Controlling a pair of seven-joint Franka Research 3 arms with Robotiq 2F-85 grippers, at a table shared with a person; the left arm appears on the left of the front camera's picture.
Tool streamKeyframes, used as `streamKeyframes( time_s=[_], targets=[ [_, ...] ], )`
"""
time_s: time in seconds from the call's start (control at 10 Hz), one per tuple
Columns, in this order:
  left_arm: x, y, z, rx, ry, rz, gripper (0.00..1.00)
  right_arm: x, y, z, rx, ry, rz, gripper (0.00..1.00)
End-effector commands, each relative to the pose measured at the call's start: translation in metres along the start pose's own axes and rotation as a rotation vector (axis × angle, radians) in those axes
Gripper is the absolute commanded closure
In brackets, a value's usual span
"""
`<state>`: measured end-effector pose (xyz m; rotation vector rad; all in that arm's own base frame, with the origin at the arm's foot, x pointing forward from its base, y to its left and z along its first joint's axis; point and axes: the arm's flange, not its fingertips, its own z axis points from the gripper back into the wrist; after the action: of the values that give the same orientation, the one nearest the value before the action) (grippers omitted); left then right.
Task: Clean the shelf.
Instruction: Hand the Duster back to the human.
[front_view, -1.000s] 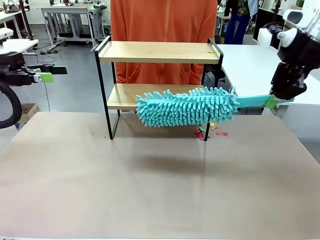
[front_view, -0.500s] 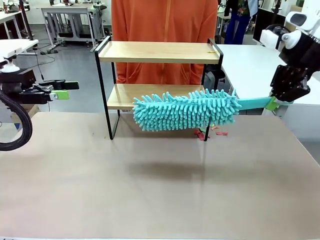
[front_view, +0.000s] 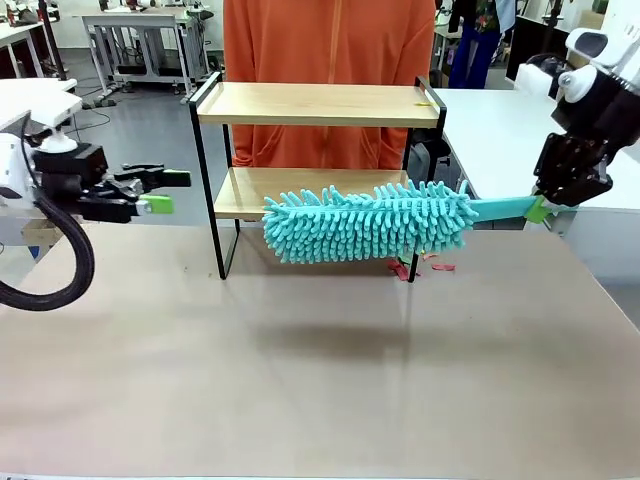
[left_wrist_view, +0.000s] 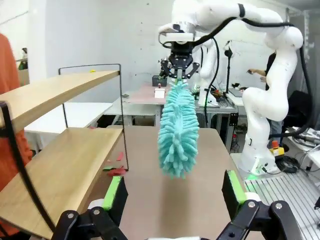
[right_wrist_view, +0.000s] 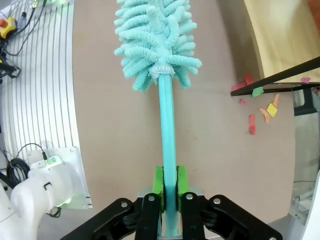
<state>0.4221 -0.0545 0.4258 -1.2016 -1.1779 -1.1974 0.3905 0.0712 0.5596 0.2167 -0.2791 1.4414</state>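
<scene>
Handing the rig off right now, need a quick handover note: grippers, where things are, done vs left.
Right gripper: shut on the handle of the teal duster, held roughly level in front of the shelf's lower board.
Left gripper: open, holding nothing, left of the shelf, fingers pointing toward it.
Shelf: upright at the table's far side, a person in orange standing behind it.
Done: coloured paper scraps lie on the table by the shelf's right legs.
Left: a small yellow scrap sits on the top board's right end; a small pink scrap is on the lower board. The scraps on the shelf need clearing.
</scene>
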Motion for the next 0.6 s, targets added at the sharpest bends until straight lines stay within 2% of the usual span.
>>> streamKeyframes(
  time_s=[0.0, 0.3, 0.4, 0.5],
  targets=[
    [-0.005, -0.018, -0.016, 0.042, -0.023, -0.063, 0.0, -0.005, -0.017, -0.008, 0.0, -0.06, 0.044, 0.87],
    [-0.015, -0.032, -0.05, 0.019, -0.045, -0.051, 0.0, -0.005, -0.026, -0.014, -0.026, -0.102, 0.131, 0.87],
    [-0.017, -0.036, -0.063, 0.039, -0.045, -0.052, 0.0, -0.004, -0.017, -0.015, -0.001, -0.026, 0.041, 0.87],
    [-0.021, -0.037, -0.074, 0.083, -0.029, -0.046, 0.0, -0.004, -0.017, -0.015, -0.001, -0.026, 0.041, 0.87]
  ],
)
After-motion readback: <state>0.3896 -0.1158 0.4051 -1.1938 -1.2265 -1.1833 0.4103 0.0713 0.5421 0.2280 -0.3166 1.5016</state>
